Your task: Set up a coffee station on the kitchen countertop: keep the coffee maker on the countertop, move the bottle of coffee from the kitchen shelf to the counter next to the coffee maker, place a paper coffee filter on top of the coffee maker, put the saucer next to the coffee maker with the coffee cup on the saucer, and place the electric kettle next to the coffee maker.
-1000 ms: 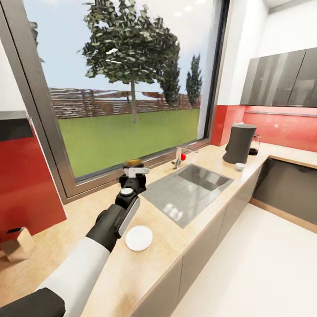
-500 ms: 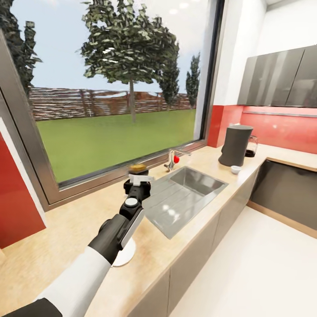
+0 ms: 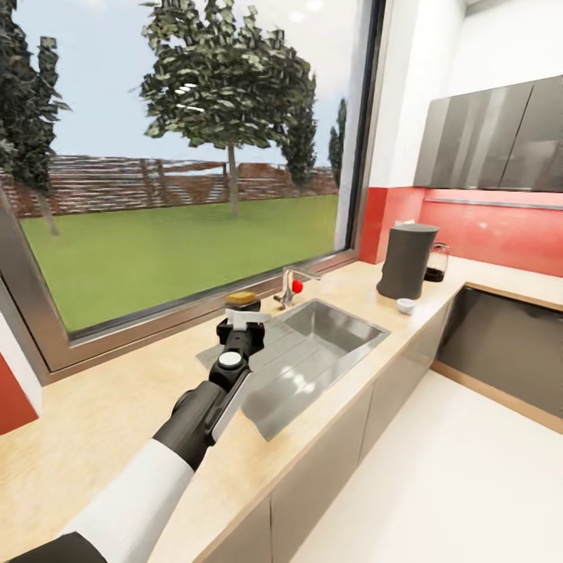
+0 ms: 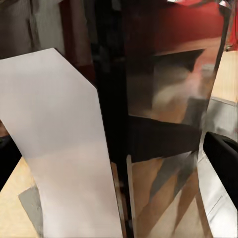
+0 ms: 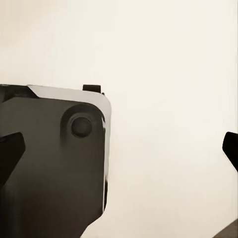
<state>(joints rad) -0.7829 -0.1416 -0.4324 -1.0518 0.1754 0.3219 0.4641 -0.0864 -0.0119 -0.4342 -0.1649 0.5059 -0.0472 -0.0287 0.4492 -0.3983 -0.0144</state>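
Counter [image 3: 133, 407] runs long and pale under the big window. The left gripper [image 3: 243, 317] hangs over it by the sink [image 3: 328, 332], its jaws clenched on the bottle of coffee [image 3: 242, 299]. Far off, the coffee maker [image 3: 407, 261] stands with the kettle [image 3: 435, 263] behind and the cup [image 3: 405, 305] in front. The right gripper [image 5: 119, 148] has its tips wide apart.

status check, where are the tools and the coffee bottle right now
Left tool shut on bottle of coffee, held over countertop by the sink. Right tool: can't tell. Coffee maker, cup and kettle in far corner. Path along counter open.
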